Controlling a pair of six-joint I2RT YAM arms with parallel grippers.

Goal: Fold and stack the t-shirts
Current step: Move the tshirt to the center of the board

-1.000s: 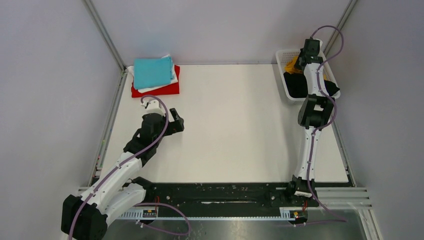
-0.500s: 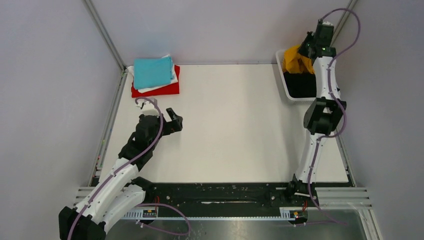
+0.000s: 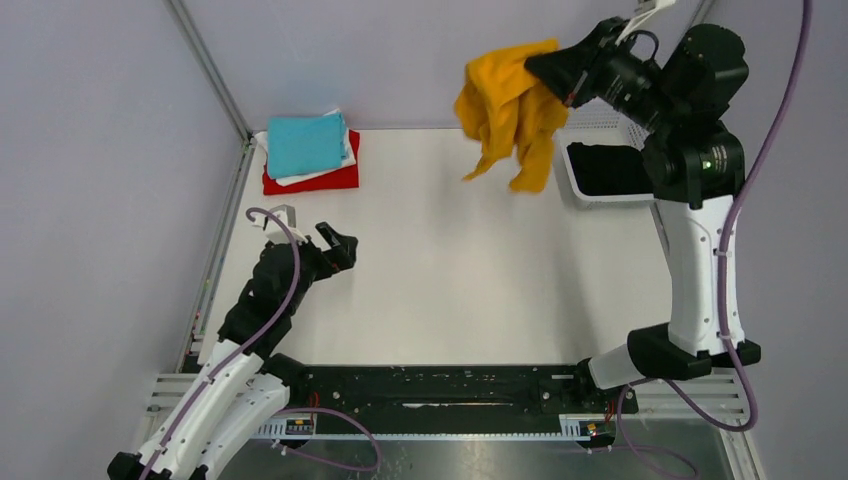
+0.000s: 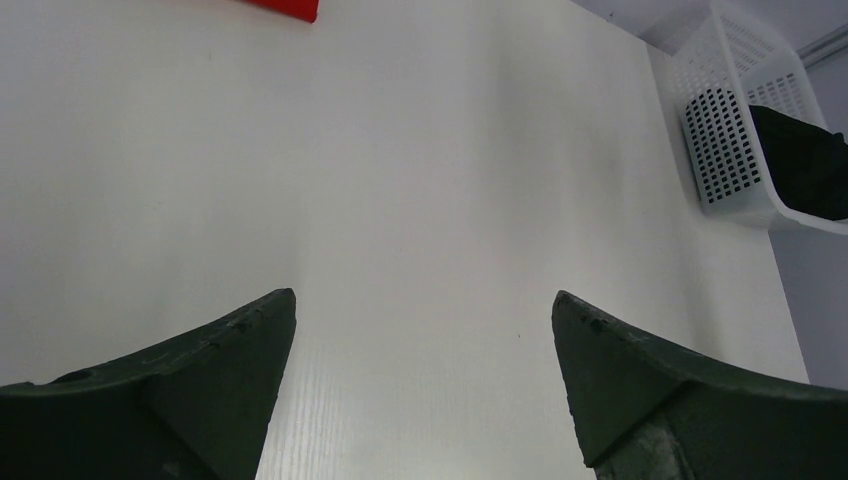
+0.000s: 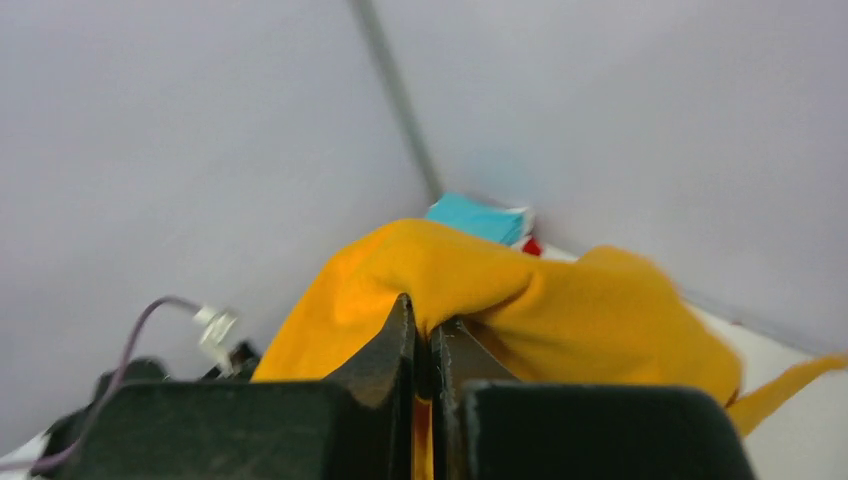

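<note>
My right gripper (image 3: 537, 66) is shut on the orange-yellow t-shirt (image 3: 507, 112) and holds it high in the air above the table's far right part; the cloth hangs bunched, and the right wrist view shows it pinched between the jaws (image 5: 560, 310). A black t-shirt (image 3: 605, 167) lies in the white mesh basket (image 3: 600, 123), also seen in the left wrist view (image 4: 805, 160). Teal (image 3: 303, 143), white (image 3: 345, 152) and red (image 3: 325, 180) t-shirts lie folded in a stack at the far left. My left gripper (image 3: 344, 247) is open and empty above the table (image 4: 424, 296).
The white table (image 3: 460, 270) lies between the arms. The basket stands at the far right edge. Grey walls and metal frame posts (image 3: 205, 65) close in the back and sides. A black rail (image 3: 440, 390) runs along the near edge.
My right arm has lifted the orange-yellow t-shirt out of the basket and swung it up and to the left. My left arm has risen slightly.
</note>
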